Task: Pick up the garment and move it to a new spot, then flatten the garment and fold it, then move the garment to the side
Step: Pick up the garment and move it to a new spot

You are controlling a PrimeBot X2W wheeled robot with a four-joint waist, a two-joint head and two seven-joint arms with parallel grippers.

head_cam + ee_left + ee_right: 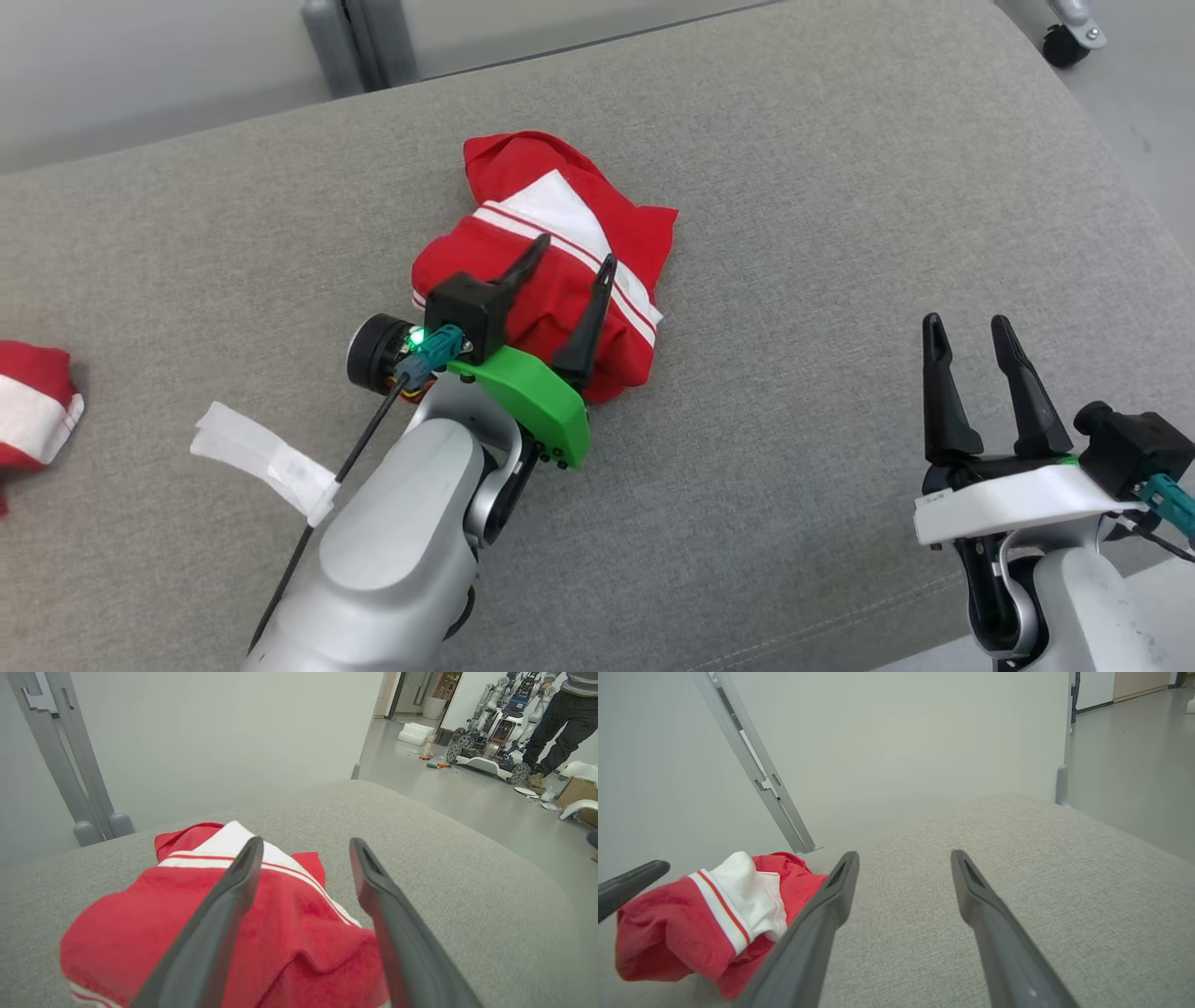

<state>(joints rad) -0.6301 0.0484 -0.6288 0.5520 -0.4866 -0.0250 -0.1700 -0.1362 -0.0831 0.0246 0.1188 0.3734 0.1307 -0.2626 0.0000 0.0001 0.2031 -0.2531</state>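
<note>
Garment [556, 294]: red cloth with white bands and thin stripes, bunched in a loose heap near the middle of the grey cushion [840, 187], no part of it flat or folded.

Left claw [576, 250]: mine, poised directly over the heap with jaws spread wide, straddling the top folds. I see no cloth pinched between them. Whether the tips brush the fabric I cannot tell.

Right claw [966, 327]: mine too, jaws wide and empty, raised over bare cushion near the front edge, well apart from the heap and off to its right.

Step in hand: by my reading, the closing stage of picking up and relocating, my left claw having just let go of the heap. The crumpled heap does say that flattening and folding are not yet done.

Next move: I judge it calls for an edge or a corner rather than the thick middle, since closing on the top fold would likely lift the lump as a lump. Spreading the cloth will probably want both claws, so my right one would have to cross the bare cushion to the heap's near side.

Also in shot: second red-and-white garment [33, 401] at the cushion's left edge, well apart from the first, and a person's legs [565, 723] beside a parked robot [490, 723] in the background.
</note>
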